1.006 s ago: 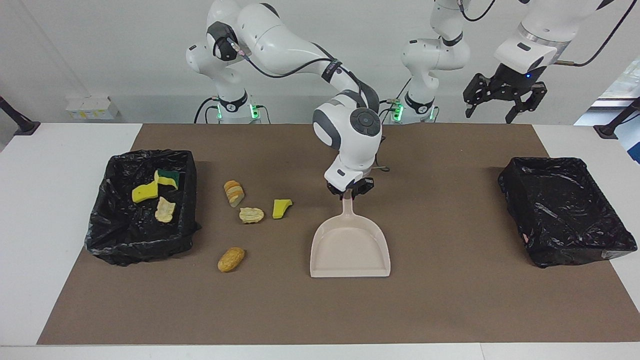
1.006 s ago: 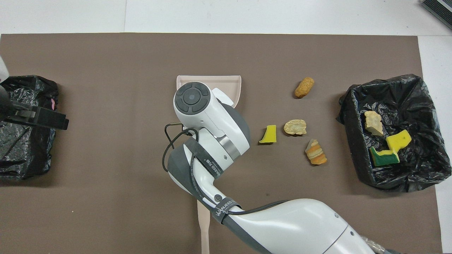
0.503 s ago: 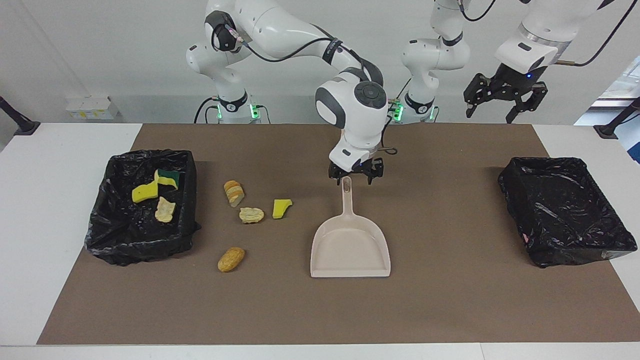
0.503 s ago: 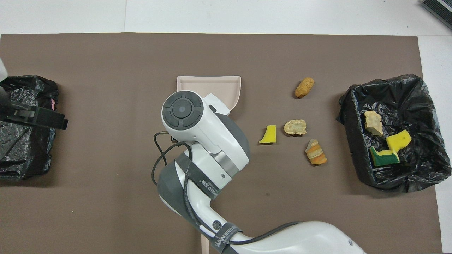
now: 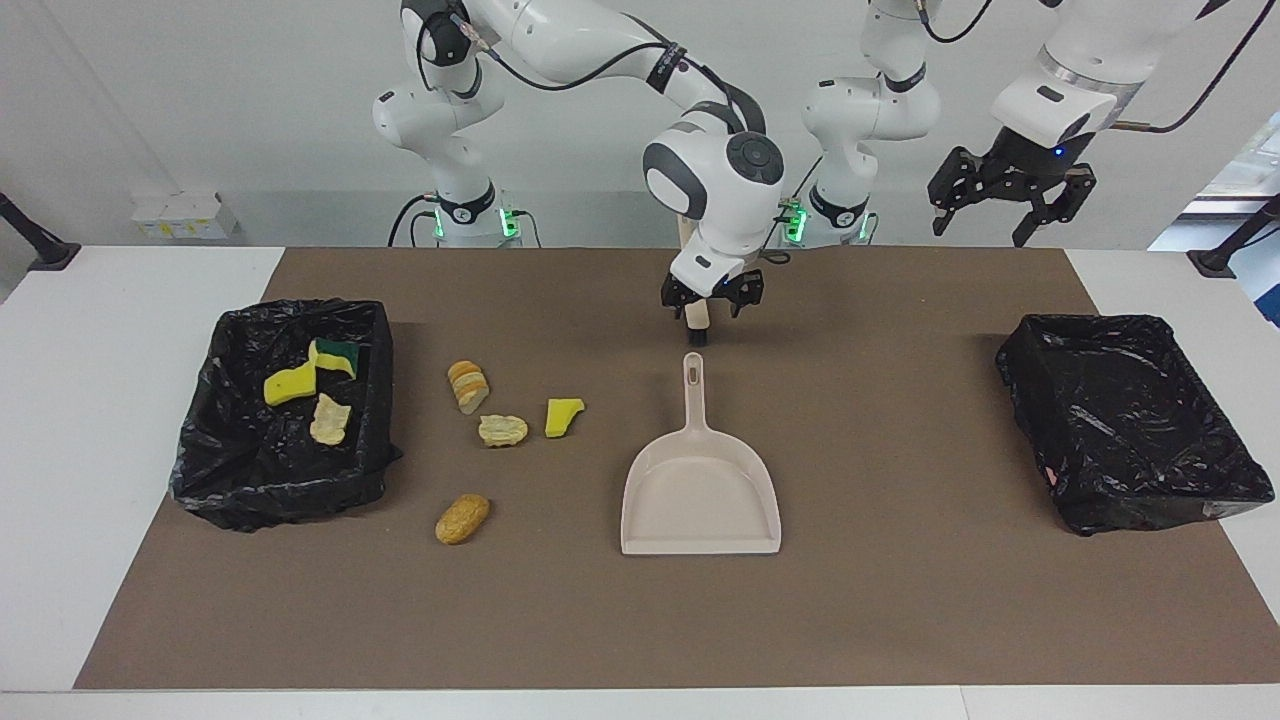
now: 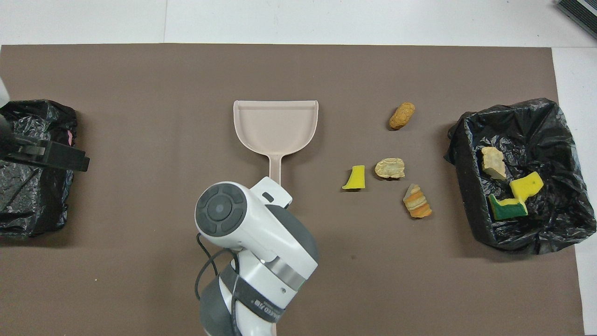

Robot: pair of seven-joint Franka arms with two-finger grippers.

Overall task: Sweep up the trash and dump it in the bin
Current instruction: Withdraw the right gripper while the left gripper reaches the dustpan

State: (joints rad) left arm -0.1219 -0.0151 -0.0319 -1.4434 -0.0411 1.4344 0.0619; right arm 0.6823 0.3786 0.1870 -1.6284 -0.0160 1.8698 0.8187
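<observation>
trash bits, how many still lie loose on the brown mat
4: brown roll farthest from the robots; pale bread lump beside yellow sponge chunk; sliced mini loaf nearest them.

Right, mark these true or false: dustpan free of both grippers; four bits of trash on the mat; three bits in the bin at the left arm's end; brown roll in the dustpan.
1. No gripper holds the dustpan. True.
2. Four bits lie on the mat: sliced loaf, pale lump, yellow chunk, brown roll. True.
3. Three bits lie in the bin at the left arm's end. False: they lie in the bin at the right arm's end.
4. The brown roll is in the dustpan. False: it lies on the mat, apart from it.
</observation>
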